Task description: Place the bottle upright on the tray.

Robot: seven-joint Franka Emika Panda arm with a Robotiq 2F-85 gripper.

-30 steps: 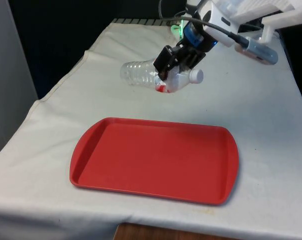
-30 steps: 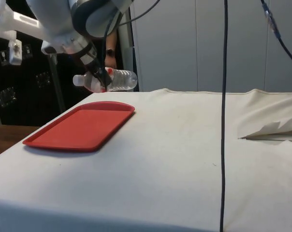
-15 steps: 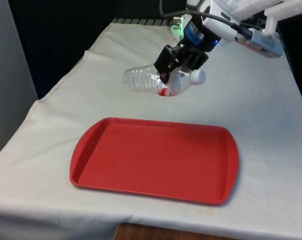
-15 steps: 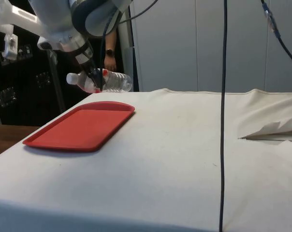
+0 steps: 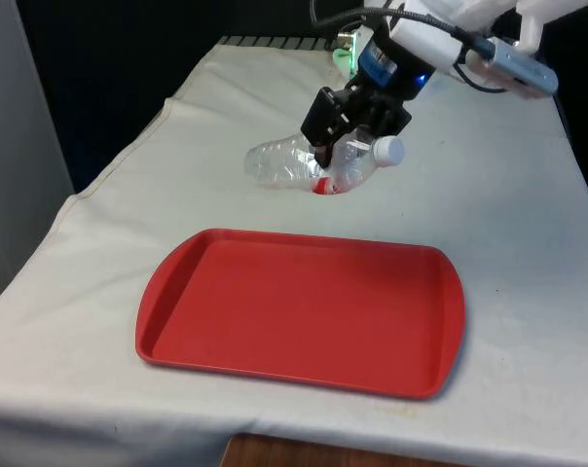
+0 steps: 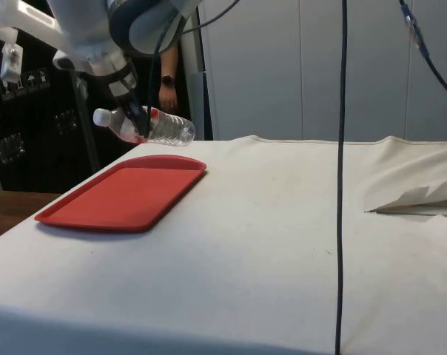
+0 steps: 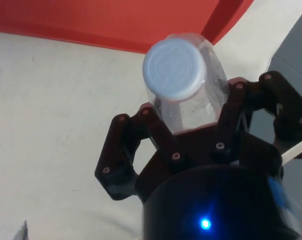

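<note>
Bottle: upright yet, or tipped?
Tipped: the bottle lies nearly sideways in the gripper, white cap slightly raised, above the cloth.

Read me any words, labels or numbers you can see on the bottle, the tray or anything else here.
None can be read.
Bottle, held in the gripper: a red patch near the neck, no legible lettering.
White cap: plain.
Red tray: no marking.
Small signs on the dark cabinets: too small to read.

Dark cabinets (image 6: 16, 133) adjoin pale wall panels (image 6: 297, 66).
</note>
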